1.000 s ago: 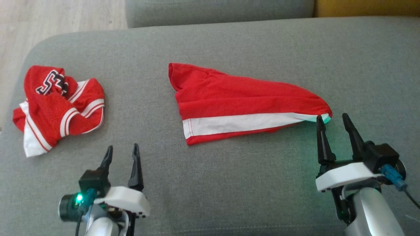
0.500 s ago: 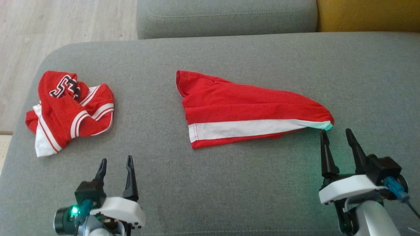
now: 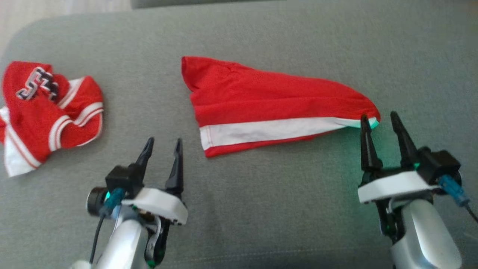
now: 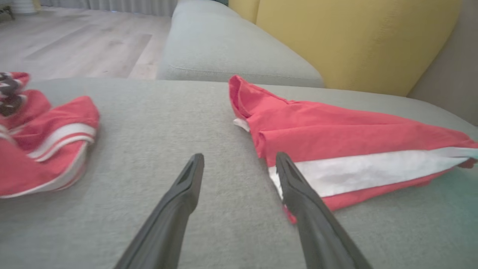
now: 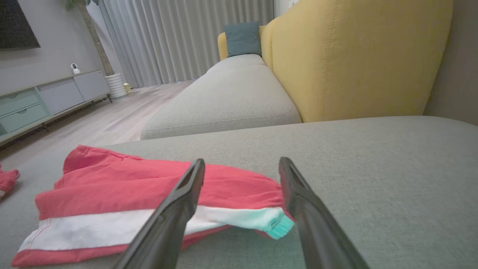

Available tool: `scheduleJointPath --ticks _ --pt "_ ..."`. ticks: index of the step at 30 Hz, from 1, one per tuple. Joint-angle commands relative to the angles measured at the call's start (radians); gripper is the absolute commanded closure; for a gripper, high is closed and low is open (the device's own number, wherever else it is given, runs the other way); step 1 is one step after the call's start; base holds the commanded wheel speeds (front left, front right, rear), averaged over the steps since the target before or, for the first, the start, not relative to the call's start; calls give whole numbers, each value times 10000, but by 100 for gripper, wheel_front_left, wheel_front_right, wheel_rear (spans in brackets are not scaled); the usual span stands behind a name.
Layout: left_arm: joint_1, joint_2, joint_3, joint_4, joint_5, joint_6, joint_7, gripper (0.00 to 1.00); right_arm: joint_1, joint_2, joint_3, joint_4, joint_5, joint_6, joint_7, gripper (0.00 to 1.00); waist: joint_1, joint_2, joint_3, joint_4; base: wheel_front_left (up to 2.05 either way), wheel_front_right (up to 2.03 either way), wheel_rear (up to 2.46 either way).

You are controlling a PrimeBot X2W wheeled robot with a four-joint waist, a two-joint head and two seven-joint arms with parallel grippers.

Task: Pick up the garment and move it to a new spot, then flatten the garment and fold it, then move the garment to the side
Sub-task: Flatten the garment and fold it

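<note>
The garment (image 3: 276, 101) is a pair of red shorts in a fine, matte mesh-like knit. It lies flat on the grey woven-fabric sofa cushion (image 3: 261, 209), around the centre of the head view. Its outline is a long wedge. The broad, straight-cut end sits at 9 o'clock, and the cloth tapers to a rounded, gathered tip at 3 o'clock, so the long axis runs roughly from 9 to 3, dipping slightly toward 4. A smooth white band (image 3: 269, 130) follows the 6 o'clock edge, with a thin red strip below it, and soft creases run lengthwise across the red panel. The tapered tip shows a teal tint (image 5: 278, 224).

At 9 o'clock of the shorts, well apart from them, a red jersey (image 3: 44, 112) with white stripes and a dark number lies crumpled in a heap.

The right gripper (image 3: 379, 116) has its two dark, pointed fingers spread wide and holds nothing. The tapered tip of the shorts lies between them, and whether either finger touches the cloth cannot be told.

The left gripper (image 3: 164, 140) is equally spread and empty, over bare cushion at 7 o'clock of the shorts, just beside their broad end.

A yellow upholstered backrest (image 5: 354, 56) stands beyond the cushion.
</note>
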Motion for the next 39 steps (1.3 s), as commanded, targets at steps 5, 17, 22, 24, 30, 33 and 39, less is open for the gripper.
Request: scheduleJointPath --ticks 5,17,22,24,30,33,39 --pt "-1020 47 -148 292 -341 -534 -59 0 -528 -32 343 -602 168 -9 -65 0 0 0 869 -749 0 0 0" --pt "-1589 47 -102 1528 -1087 -1113 -59 0 -763 -32 226 -884 229 -9 -65 0 0 0 1369 -1241 0 0 0" --pt "-1611 47 -173 1682 -1437 -1305 -59 0 -832 -32 229 -872 260 -9 -65 0 0 0 1354 -1253 0 0 0" --pt "-1624 47 -212 1759 -1568 -1354 -59 0 -837 -32 269 -887 284 -9 -65 0 0 0 1347 -1272 0 0 0" --pt "-1791 47 -642 2383 -1773 -1452 -59 44 -815 -32 325 -835 350 -9 -65 0 0 0 1302 -1329 0 0 0" --pt "-1902 47 -619 2523 -1768 -1449 -59 84 -794 -32 308 -793 343 -9 -65 0 0 0 1301 -1346 0 0 0" --pt "-1743 47 82 1799 -1496 -1113 -59 100 -658 -32 237 -417 278 -9 -65 0 0 0 1137 -1026 0 0 0"
